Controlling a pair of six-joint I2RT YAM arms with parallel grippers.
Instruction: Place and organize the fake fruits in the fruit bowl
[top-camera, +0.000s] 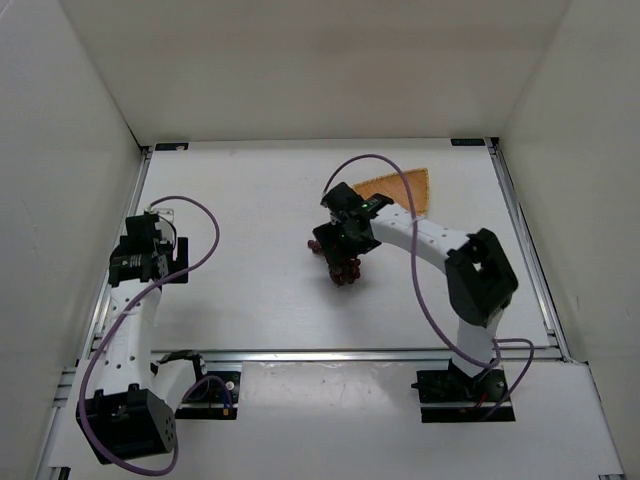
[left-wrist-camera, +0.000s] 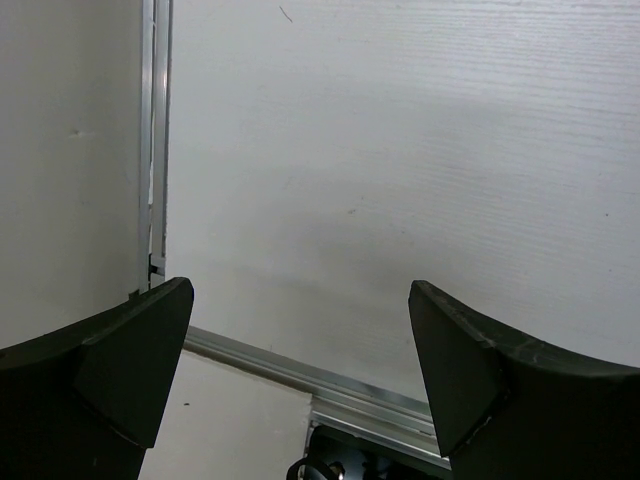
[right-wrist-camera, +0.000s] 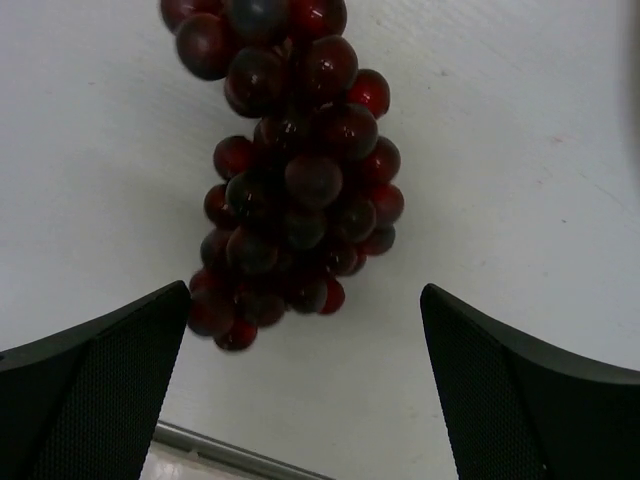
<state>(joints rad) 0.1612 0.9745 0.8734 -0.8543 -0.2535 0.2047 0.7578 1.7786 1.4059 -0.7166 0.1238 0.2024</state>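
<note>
Lining up on the grapes (right-wrist-camera: 300, 190), not grabbed yet
They're on the table (top-camera: 250, 200) near the bowl (top-camera: 400, 188); right gripper (right-wrist-camera: 305, 295) hovers spread wide above them, needs to drop and pinch.

White tabletop (left-wrist-camera: 400, 150) beneath the left pincer (left-wrist-camera: 301, 325); aluminium rail (left-wrist-camera: 157, 120) just left of it, white wall (left-wrist-camera: 70, 150) beyond.

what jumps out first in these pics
The dark red grape bunch draws the eye: it lies on the white table near the middle, with the right gripper open right over it. Behind that arm, the orange woven bowl peeks out toward the far right. The left gripper hangs open over bare table by the left edge.
</note>
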